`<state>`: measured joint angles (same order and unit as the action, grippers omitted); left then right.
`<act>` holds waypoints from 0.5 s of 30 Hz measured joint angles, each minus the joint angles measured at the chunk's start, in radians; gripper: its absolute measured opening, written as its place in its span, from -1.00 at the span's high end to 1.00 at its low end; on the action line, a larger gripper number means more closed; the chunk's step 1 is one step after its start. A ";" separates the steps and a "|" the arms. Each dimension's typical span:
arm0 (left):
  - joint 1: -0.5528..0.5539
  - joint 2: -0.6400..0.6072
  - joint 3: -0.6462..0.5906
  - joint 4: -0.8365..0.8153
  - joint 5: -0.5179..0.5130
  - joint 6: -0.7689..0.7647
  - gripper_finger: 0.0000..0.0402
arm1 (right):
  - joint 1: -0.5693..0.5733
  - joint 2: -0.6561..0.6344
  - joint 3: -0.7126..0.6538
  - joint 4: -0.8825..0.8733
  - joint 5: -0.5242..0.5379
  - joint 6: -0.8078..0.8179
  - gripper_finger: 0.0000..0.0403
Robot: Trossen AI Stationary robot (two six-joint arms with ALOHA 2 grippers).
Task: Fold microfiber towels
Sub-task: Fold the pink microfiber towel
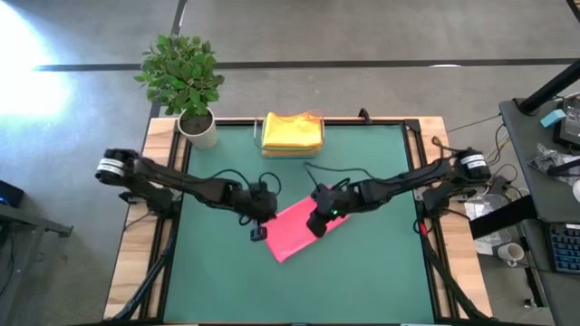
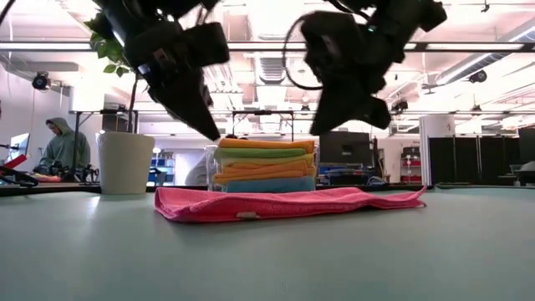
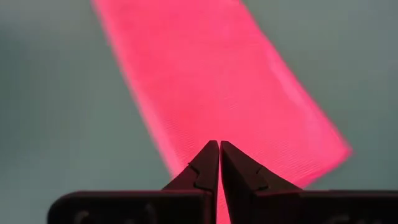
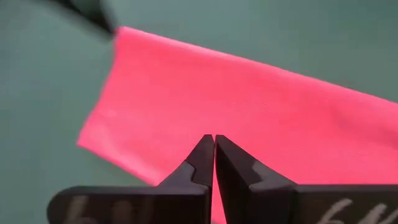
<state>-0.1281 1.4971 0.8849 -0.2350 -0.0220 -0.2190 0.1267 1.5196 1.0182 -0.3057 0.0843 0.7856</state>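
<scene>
A pink microfiber towel [image 1: 304, 226] lies folded into a long flat strip on the green table mat, near the middle; the low view shows it lying flat [image 2: 284, 203]. My left gripper [image 1: 258, 232] hangs shut above the strip's near left end [image 3: 219, 144]. My right gripper [image 1: 319, 226] hangs shut over its middle [image 4: 214, 138]. In the low view both sets of fingertips, left [image 2: 213, 134] and right [image 2: 333, 121], stand well clear above the towel. Nothing is between either pair of fingers.
A stack of folded towels [image 1: 292, 133], in orange, green, yellow and light blue [image 2: 266, 165], sits in a clear tray at the table's far edge. A potted plant [image 1: 186, 81] stands at the far left corner. Bare mat [image 1: 362, 281] lies toward the near edge.
</scene>
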 joint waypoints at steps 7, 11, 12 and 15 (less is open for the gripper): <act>0.000 -0.175 -0.008 -0.187 -0.252 0.052 0.99 | 0.077 0.166 0.137 0.099 0.003 -0.002 0.96; 0.000 -0.262 -0.009 -0.253 -0.373 0.053 0.99 | 0.108 0.294 0.235 0.082 -0.005 -0.038 0.96; 0.000 -0.281 -0.009 -0.266 -0.392 0.053 0.99 | 0.112 0.322 0.263 0.062 -0.015 -0.040 0.96; 0.000 -0.324 -0.010 -0.278 -0.416 0.074 0.99 | 0.121 0.406 0.342 -0.038 -0.031 -0.024 0.96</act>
<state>-0.1276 1.1736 0.8749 -0.5129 -0.4385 -0.1446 0.2474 1.9252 1.3602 -0.3440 0.0531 0.7617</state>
